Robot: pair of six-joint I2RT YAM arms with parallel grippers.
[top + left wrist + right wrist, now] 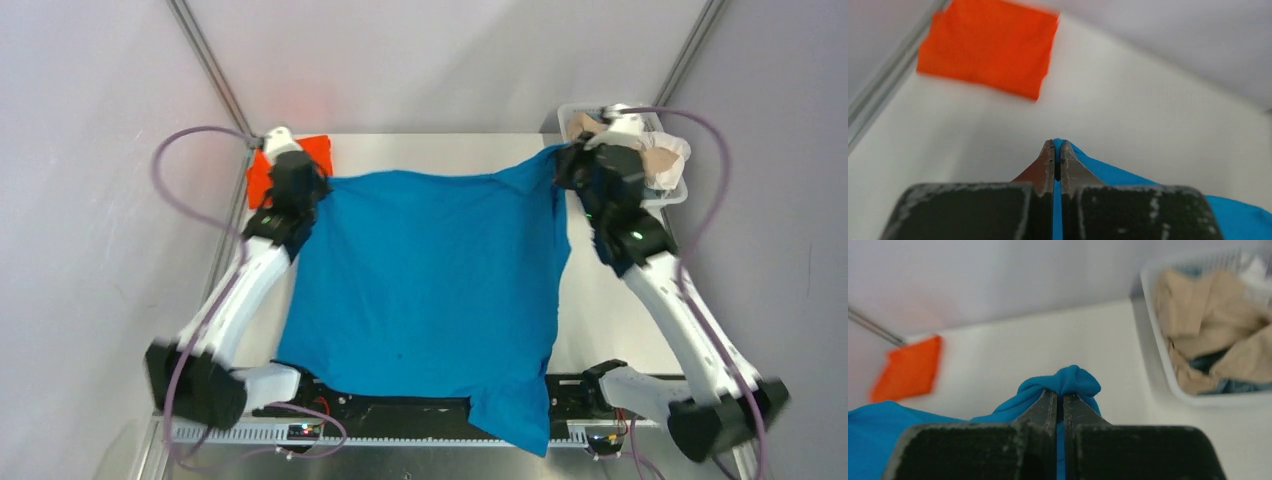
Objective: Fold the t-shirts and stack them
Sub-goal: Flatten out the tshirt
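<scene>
A bright blue t-shirt (pixel 430 280) is stretched out flat between my two arms, its near end hanging over the table's front edge. My left gripper (pixel 297 178) is shut on its far left corner; the blue cloth (pixel 1108 172) shows pinched between the fingers. My right gripper (pixel 575 165) is shut on its far right corner, a blue bunch (pixel 1068 382) at the tips. A folded orange t-shirt (pixel 262 172) lies at the table's far left corner, also in the left wrist view (pixel 988 45) and the right wrist view (pixel 908 370). Beige t-shirts (pixel 1208 330) lie crumpled in the basket.
A white lattice basket (pixel 668 196) stands at the far right corner beside my right gripper; its wall (pixel 1160 355) shows in the right wrist view, with white and blue cloth inside. Metal frame posts (pixel 210 60) rise at both far corners. The table (pixel 600 310) is white.
</scene>
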